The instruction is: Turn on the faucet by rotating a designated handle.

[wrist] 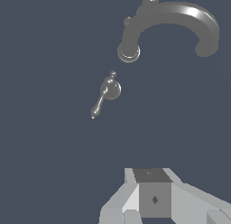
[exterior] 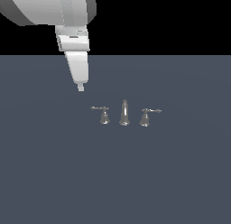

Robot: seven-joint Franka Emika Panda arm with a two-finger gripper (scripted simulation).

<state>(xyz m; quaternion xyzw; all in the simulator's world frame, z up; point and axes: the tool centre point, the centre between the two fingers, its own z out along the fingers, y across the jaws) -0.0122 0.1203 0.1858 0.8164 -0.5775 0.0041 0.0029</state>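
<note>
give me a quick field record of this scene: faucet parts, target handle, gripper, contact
faucet: three grey metal pieces in a row, spout in the middle
target handle: handle on the exterior view's left of the spout, lever pointing to that view's left
twin handle: other handle on the exterior view's right, lever pointing right
gripper: gripper above and to the exterior view's left of the target handle, jaw state unclear
contact: none; gripper apart from every faucet piece
surface: plain dark blue-grey floor

Exterior view: set back, looks slightly down across the surface (exterior: 54, 173), faucet (exterior: 124, 113) small at mid-frame, arm (exterior: 74, 47) entering from above. Wrist view: looks steeply down from much nearer, claw (wrist: 155, 198) at frame edge. Both views share handle (exterior: 103, 114) (wrist: 106, 95) and spout (wrist: 167, 26).
</note>
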